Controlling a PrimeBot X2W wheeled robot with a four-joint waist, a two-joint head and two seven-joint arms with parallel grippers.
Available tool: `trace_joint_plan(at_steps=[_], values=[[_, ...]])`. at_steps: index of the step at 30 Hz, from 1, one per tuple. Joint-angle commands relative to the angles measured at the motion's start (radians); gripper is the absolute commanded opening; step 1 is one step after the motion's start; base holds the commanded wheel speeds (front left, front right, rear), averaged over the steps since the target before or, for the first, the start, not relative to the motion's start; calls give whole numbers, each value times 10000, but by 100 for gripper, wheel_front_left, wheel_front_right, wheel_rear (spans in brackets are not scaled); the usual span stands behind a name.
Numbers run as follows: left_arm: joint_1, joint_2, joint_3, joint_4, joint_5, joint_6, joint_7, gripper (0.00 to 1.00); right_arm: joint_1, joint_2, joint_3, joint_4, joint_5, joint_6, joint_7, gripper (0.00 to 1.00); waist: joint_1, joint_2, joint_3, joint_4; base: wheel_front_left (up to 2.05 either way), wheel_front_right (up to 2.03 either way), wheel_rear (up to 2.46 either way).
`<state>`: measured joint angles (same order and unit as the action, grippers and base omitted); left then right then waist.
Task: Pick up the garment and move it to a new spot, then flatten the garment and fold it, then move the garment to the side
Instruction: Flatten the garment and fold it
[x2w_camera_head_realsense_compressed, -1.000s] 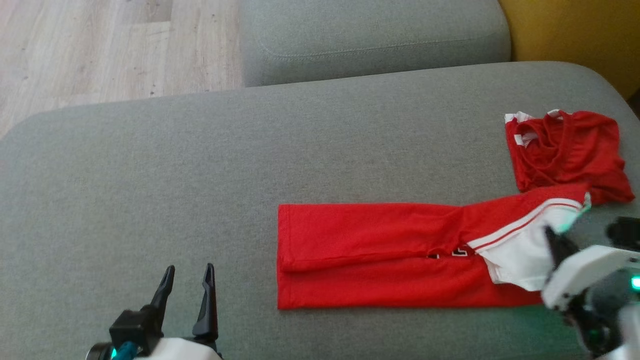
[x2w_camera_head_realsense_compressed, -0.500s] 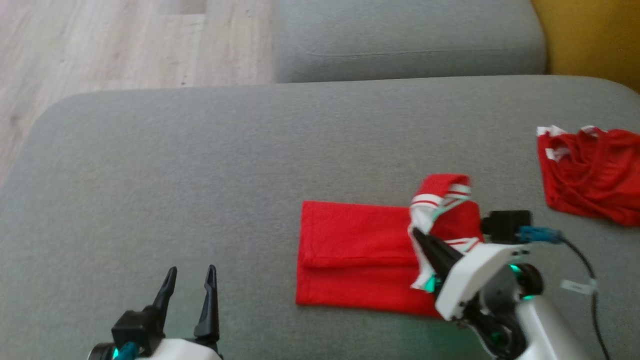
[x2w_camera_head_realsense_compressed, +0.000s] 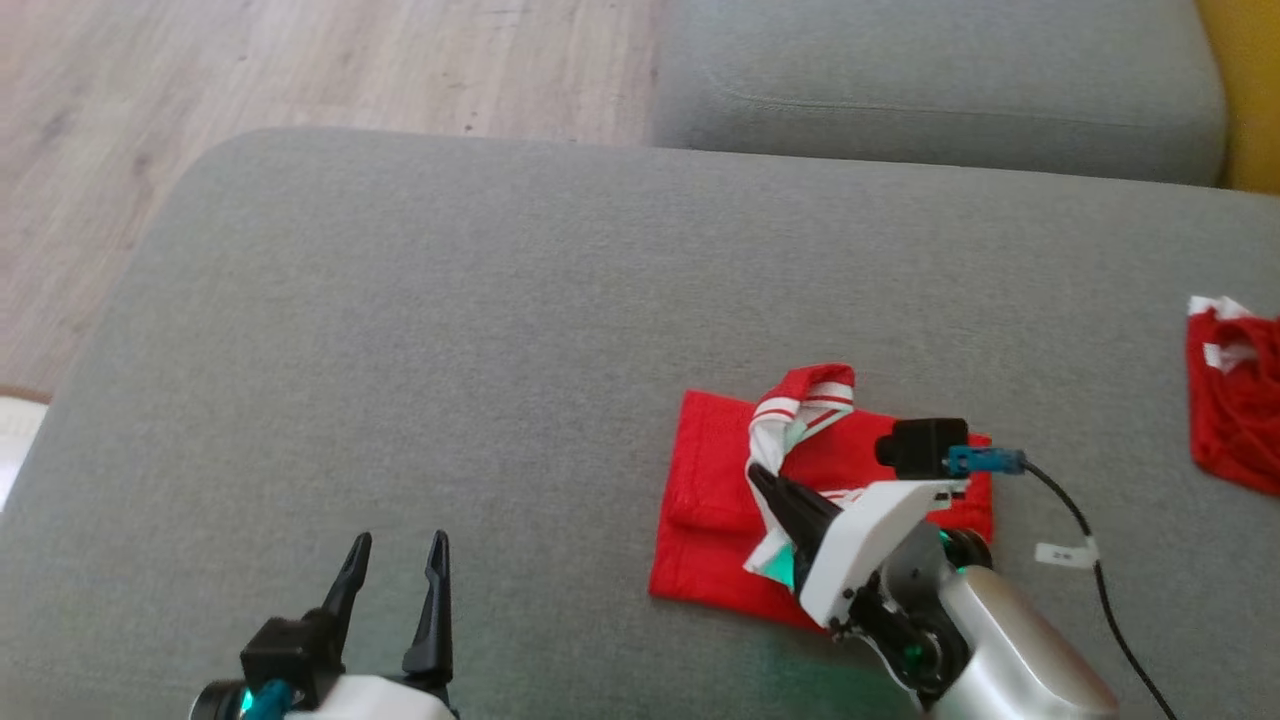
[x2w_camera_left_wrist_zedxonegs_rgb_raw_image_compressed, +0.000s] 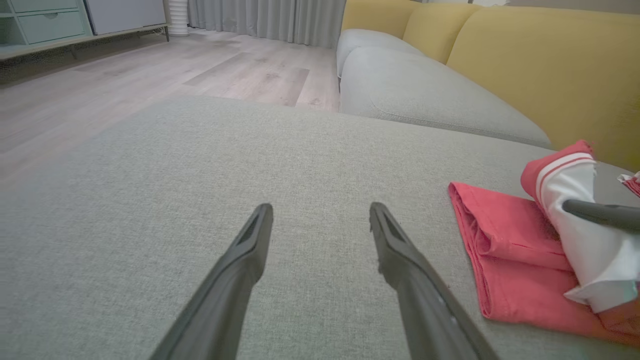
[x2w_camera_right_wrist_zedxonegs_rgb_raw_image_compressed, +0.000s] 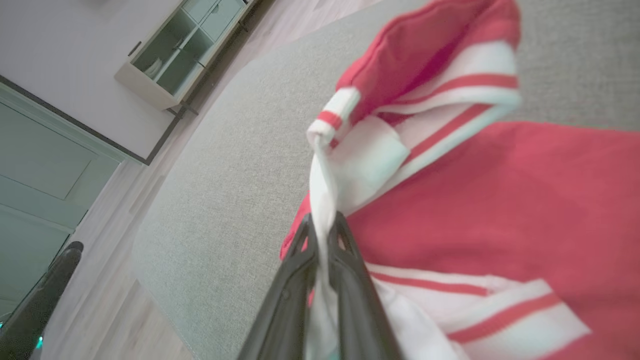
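Garment (x2w_camera_head_realsense_compressed: 710, 540) lies lengthwise left-right, sleeve end pinched by right gripper (x2w_camera_head_realsense_compressed: 760, 478).

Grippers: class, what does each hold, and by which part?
The right gripper pinches the garment by its white sleeve fabric, near the striped trim. The left gripper holds nothing.

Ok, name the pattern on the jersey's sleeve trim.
Sleeve trim: red-white stripes, clearest in the right wrist view.
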<state>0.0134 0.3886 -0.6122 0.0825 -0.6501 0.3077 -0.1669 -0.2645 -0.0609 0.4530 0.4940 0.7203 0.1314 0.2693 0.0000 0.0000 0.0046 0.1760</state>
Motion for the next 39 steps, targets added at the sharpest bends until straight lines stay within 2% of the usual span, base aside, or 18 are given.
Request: trace_joint_plan(at_steps=[1, 2, 3, 4, 5, 12, 18, 22, 27, 33, 39], values=[[-637, 75, 356, -236, 66, -12, -32, 100, -633, 105, 311, -129, 135, -7, -245, 0, 0, 0, 33, 116, 0, 0, 0], [-644, 70, 362, -221, 57, -8, -39, 100, -755, 105, 458, 45, 275, -7, -364, 20, 0, 0, 36, 147, 0, 0, 0], [-650, 64, 364, -206, 49, -5, -45, 100, -867, 105, 647, 179, 449, -7, -445, 56, 0, 0, 34, 171, 0, 0, 0], [-652, 60, 365, -192, 41, -3, -51, 100, -981, 105, 832, 300, 608, -7, -529, 83, 0, 0, 29, 187, 0, 0, 0], [-649, 56, 365, -181, 33, 0, -56, 100, -1106, 105, 1014, 416, 730, -7, -618, 100, 0, 0, 22, 196, 0, 0, 0], [-636, -26, 316, -138, 0, 17, -113, 100, -1965, 106, 2065, 756, 1457, -7, -1262, 100, 0, 0, -85, 109, 0, 0, 0], [-571, -60, 341, -127, -53, 76, -180, 100, -2662, 106, 2092, 617, 1339, -7, -2149, 100, 0, 0, -176, -152, 0, 0, 0], [-480, -35, 397, -147, -92, 119, -250, 100, -3026, 106, 1427, 812, -19, -7, -2924, 100, 0, 0, -215, -401, 0, 0, 0], [-447, -30, 405, -203, -97, 143, -309, 100, -2802, 79, -130, 873, -2101, -7, -3633, 100, 0, 0, -249, -661, 0, 0, 0], [-430, -17, 400, -259, -100, 178, -338, 100, -1577, 85, -1827, 70, -3646, -7, -3644, 100, 0, 0, -224, -871, 0, 0, 0], [-456, 27, 401, -321, -111, 182, -340, 100, -38, 98, -2689, -733, -4593, -7, -3326, 100, 0, 0, -91, -903, 0, 0, 0]])
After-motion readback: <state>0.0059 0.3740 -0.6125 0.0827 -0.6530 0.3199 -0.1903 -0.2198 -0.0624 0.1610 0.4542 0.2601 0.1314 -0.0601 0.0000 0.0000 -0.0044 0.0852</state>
